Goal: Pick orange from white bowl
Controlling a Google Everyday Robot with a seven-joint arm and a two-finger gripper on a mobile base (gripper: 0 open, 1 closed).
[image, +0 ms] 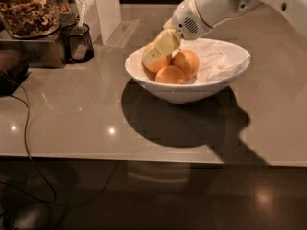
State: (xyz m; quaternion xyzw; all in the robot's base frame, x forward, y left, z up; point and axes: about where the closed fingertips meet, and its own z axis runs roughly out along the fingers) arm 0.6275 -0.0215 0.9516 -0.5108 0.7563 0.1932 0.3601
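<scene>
The wide glossy white bowl (pixel 144 78) stands on the polished, reflective grey-beige desk (pixel 72 119). A smooth-skinned pale orange (pixel 162 65) lies inside. The matt cream plastic gripper (pixel 153 57) is over it, toward the desk's far edge.

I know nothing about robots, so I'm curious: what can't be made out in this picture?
Camera view:
- orange: mostly hidden behind the gripper, low over the left of the bowl; contact cannot be judged.
- bowl bottom: partly covered by other oranges.
- jar: top cut off by the upper edge.
- arm: runs out at the top right corner.
</scene>
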